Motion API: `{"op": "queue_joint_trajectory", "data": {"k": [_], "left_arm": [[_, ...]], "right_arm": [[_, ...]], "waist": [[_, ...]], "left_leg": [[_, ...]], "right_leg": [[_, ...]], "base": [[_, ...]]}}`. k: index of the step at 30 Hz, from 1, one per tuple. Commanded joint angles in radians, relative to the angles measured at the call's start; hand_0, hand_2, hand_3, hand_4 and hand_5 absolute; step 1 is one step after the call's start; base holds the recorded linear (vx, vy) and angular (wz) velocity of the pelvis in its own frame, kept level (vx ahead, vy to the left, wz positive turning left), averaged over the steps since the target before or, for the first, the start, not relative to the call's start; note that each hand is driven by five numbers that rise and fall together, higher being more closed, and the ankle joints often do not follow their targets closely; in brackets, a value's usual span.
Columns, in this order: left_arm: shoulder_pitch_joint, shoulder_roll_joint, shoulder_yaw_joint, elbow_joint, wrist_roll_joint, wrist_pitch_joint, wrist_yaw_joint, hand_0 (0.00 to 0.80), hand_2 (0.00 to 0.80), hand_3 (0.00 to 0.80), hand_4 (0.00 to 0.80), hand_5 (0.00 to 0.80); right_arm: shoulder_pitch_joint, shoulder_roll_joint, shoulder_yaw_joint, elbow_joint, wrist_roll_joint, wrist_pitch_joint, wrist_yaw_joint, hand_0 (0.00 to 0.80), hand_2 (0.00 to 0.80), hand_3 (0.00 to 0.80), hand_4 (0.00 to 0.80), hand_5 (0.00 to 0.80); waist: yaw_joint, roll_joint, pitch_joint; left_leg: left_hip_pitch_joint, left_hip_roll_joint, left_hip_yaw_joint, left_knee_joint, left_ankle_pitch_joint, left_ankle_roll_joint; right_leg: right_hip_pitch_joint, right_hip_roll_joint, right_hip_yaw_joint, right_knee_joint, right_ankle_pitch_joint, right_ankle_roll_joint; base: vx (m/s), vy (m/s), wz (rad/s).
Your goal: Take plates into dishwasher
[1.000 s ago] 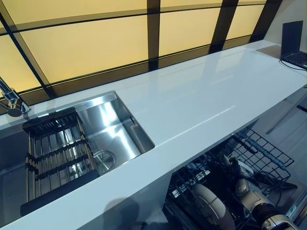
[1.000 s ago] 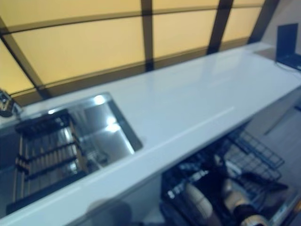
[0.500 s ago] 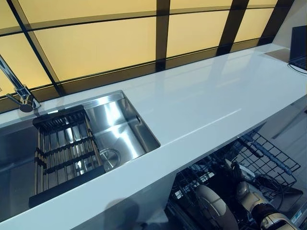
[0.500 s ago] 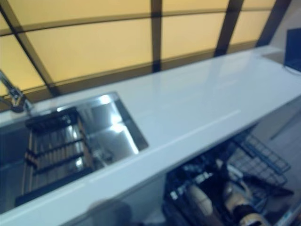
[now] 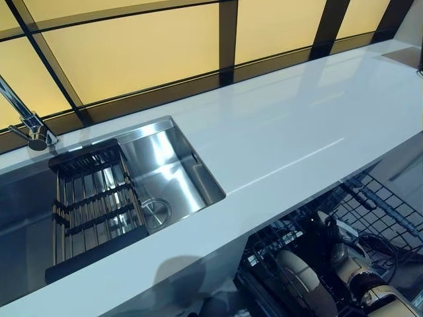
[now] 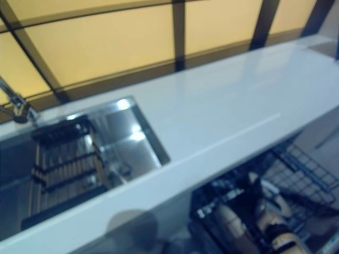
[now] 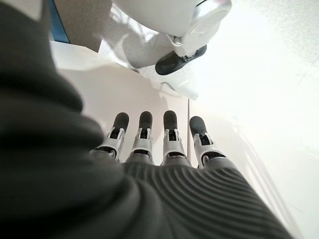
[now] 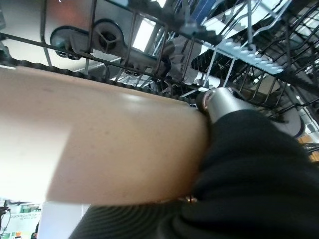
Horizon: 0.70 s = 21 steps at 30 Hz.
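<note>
One round beige ceramic plate sits pinched in your right hand, thumb curled on its rim, low among the black wire dishwasher rack; tilt it and the rim may snag a tine. Your left hand hangs slack and empty.

Sink to my left, dishwasher rack low on my right.

The bench runs across in front of me, windows behind it. The sink is set into its left part, with a drying rack in the sink's left half and the tap behind. Below the bench's front edge, the dishwasher rack stands pulled out, with a plate upright in it and my right robot hand just beside the plate.
</note>
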Motion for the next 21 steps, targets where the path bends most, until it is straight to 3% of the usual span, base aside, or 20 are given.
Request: {"op": "queue_joint_trajectory", "data": {"k": [1, 8, 10, 12, 13, 14, 15, 21], "left_arm": [[-0.059, 0.025, -0.056, -0.012, -0.005, -0.024, 0.007, 0.0, 0.0, 0.0, 0.0, 0.0], [-0.055, 0.027, -0.052, -0.012, -0.009, -0.03, 0.014, 0.0, 0.0, 0.0, 0.0, 0.0], [-0.053, 0.026, -0.053, -0.012, -0.012, -0.031, 0.015, 0.0, 0.0, 0.0, 0.0, 0.0], [-0.054, 0.025, -0.053, -0.012, -0.013, -0.029, 0.015, 0.0, 0.0, 0.0, 0.0, 0.0], [-0.052, 0.024, -0.055, -0.01, -0.015, -0.031, 0.018, 0.0, 0.0, 0.0, 0.0, 0.0], [-0.052, 0.023, -0.055, -0.009, -0.015, -0.031, 0.019, 0.0, 0.0, 0.0, 0.0, 0.0], [-0.051, 0.022, -0.055, -0.01, -0.015, -0.03, 0.019, 0.0, 0.0, 0.0, 0.0, 0.0], [-0.05, 0.023, -0.052, -0.011, -0.02, -0.025, 0.019, 0.0, 0.0, 0.0, 0.0, 0.0]], "right_arm": [[-0.028, 0.008, 0.056, -0.01, 0.04, -0.041, 0.019, 0.8, 0.8, 0.8, 0.8, 0.8], [-0.025, -0.011, 0.046, -0.013, 0.041, -0.046, 0.019, 0.775, 0.775, 0.775, 0.775, 0.775], [-0.021, -0.011, 0.045, -0.017, 0.038, -0.044, 0.017, 0.518, 0.518, 0.518, 0.518, 0.518], [-0.022, -0.012, 0.044, -0.016, 0.038, -0.042, 0.013, 0.449, 0.449, 0.449, 0.449, 0.449], [-0.019, -0.015, 0.041, -0.014, 0.033, -0.046, 0.011, 0.147, 0.147, 0.147, 0.147, 0.147], [-0.019, -0.015, 0.04, -0.013, 0.033, -0.048, 0.01, 0.1, 0.1, 0.1, 0.1, 0.1], [-0.022, -0.018, 0.04, -0.012, 0.028, -0.046, 0.008, 0.0, 0.0, 0.0, 0.0, 0.0], [-0.021, -0.027, 0.034, -0.016, 0.024, -0.04, 0.011, 0.0, 0.0, 0.0, 0.0, 0.0]], "waist": [[0.034, 0.008, 0.035], [0.028, 0.007, 0.042], [0.026, 0.007, 0.04], [0.025, 0.007, 0.04], [0.023, 0.008, 0.041], [0.023, 0.008, 0.041], [0.022, 0.009, 0.037], [0.018, 0.007, 0.035]], "left_leg": [[-0.075, -0.056, -0.046, -0.019, 0.047, 0.065], [-0.061, -0.053, -0.039, -0.025, 0.043, 0.065], [-0.058, -0.052, -0.038, -0.025, 0.042, 0.065], [-0.058, -0.05, -0.037, -0.025, 0.042, 0.065], [-0.055, -0.05, -0.036, -0.025, 0.041, 0.065], [-0.055, -0.05, -0.035, -0.025, 0.041, 0.065], [-0.056, -0.048, -0.035, -0.026, 0.042, 0.066], [-0.046, -0.044, -0.033, -0.029, 0.04, 0.065]], "right_leg": [[-0.045, -0.061, -0.018, 0.21, -0.094, -0.012], [-0.052, -0.063, -0.015, 0.225, -0.104, -0.014], [-0.053, -0.062, -0.014, 0.227, -0.104, -0.015], [-0.057, -0.062, -0.013, 0.229, -0.104, -0.016], [-0.058, -0.062, -0.012, 0.231, -0.105, -0.016], [-0.058, -0.062, -0.012, 0.232, -0.105, -0.016], [-0.059, -0.061, -0.014, 0.228, -0.101, -0.016], [-0.061, -0.058, -0.013, 0.231, -0.1, -0.016]], "base": [[0.0, 0.0, 0.0], [0.0, 0.0, 0.0], [0.0, 0.0, 0.0], [0.0, 0.0, 0.0], [0.0, 0.0, 0.0], [0.0, 0.0, 0.0], [0.0, 0.0, 0.0], [0.0, 0.0, 0.0]]}}
